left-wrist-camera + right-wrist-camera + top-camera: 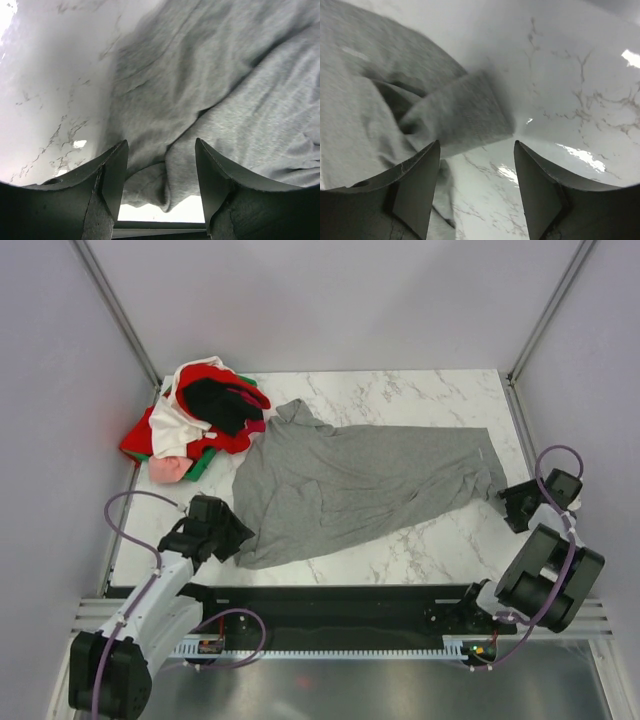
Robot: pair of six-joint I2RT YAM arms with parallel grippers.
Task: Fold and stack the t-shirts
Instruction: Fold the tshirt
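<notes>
The large heather-grey t-shirt (350, 485) lies crumpled but spread across the middle of the marble table. My left gripper (240, 537) is at its near-left corner. In the left wrist view the gripper (161, 167) is open, with a folded grey hem (170, 185) lying between the fingers. My right gripper (506, 502) is at the shirt's right end. In the right wrist view it (476, 167) is open over bare marble, and a grey corner (460, 112) lies just ahead of the fingertips. The other t-shirts, red, white, black, pink and green, lie in a heap (200, 420) at the back left.
The marble table (430, 400) is walled by white panels with metal posts at the back corners. A black rail and cable tray (340, 615) runs along the near edge between the arm bases.
</notes>
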